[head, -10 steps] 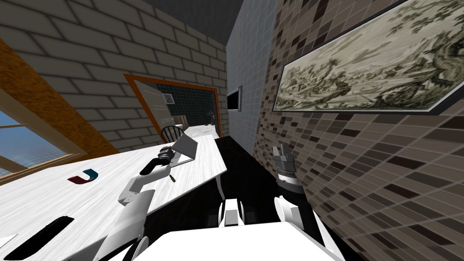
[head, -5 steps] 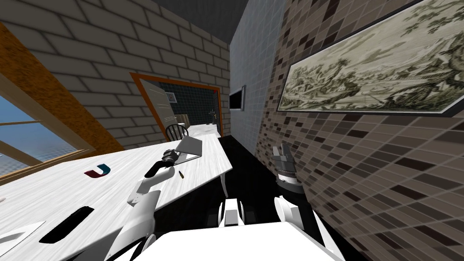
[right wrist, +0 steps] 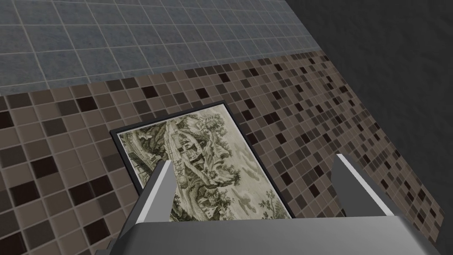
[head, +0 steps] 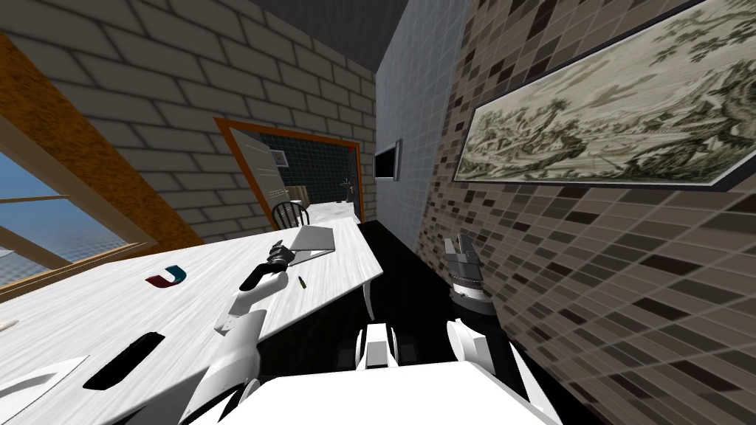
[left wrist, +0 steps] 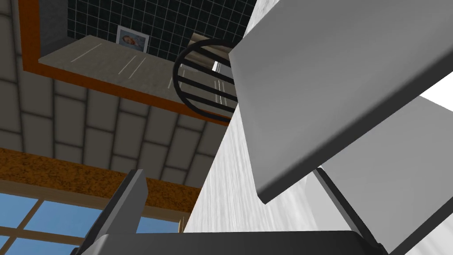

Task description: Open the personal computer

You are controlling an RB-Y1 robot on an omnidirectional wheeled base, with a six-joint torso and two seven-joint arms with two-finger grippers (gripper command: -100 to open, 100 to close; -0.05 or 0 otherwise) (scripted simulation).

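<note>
Laptop (head: 316,239) sits on the white table (head: 111,310) directly ahead of the left gripper (head: 281,251), so close that its near corner reaches in between the two fingers (left wrist: 128,199). Those fingers stand wide apart and clamp nothing that I can make out. Seen from the wrist, the grey lid (left wrist: 327,88) is already lifted off the base (left wrist: 398,164), with a wedge of gap between them on the gripper's side. I judge the hinge to be on the far side, away from the fingers. One finger, thin and dark, runs in under the raised corner of the lid, above the base; whether it touches either face I cannot tell. The other finger stands off to the side against the view of the wall and window.

The gripper meets the lid at its free corner, so the coming move is probably a push up and away from the wrist, swinging the lid back on that far hinge. The job looks partly done: the lid is ajar, not upright.

A dark chair (head: 289,214) stands beyond the laptop. A small brown thing (head: 301,282) lies on the table behind the gripper, beside the forearm. The right gripper (head: 462,245) hangs well apart near the tiled wall, fingers spread and empty, so the left arm is plainly the nearer
</note>
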